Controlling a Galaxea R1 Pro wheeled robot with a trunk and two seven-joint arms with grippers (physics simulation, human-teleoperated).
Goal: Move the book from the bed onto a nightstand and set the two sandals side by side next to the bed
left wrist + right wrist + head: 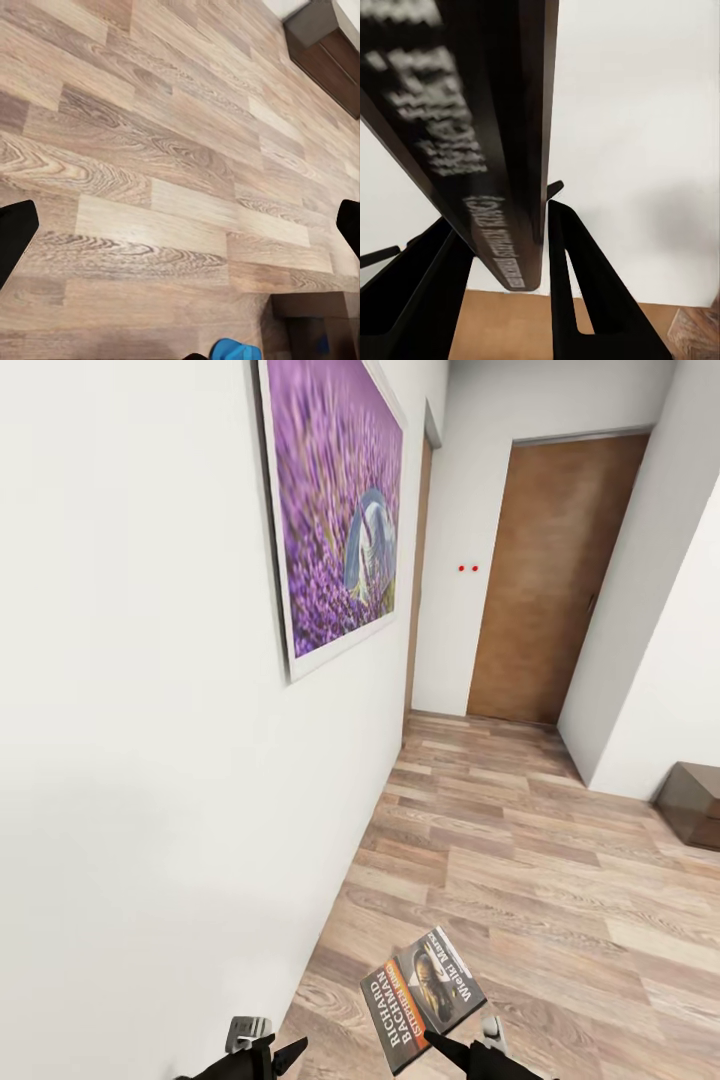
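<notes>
My right jaws (437,1043) clamp the book (421,995) by its lower edge — long axis running toward 1 o'clock; my left jaws (268,1050) hang open and empty. Wall (130,760) crowds 9 o'clock, open plank floor (540,880) from 12 to 3 (a low dark-wood cabinet in sight at the right edge).

The right tool (510,247) has its two black fingers (577,285) closed on the thin edge of the book (487,135). White letters run down the book's dark spine, too blurry to read. Behind it are a white wall (637,112) and some wood floor (510,330).
</notes>
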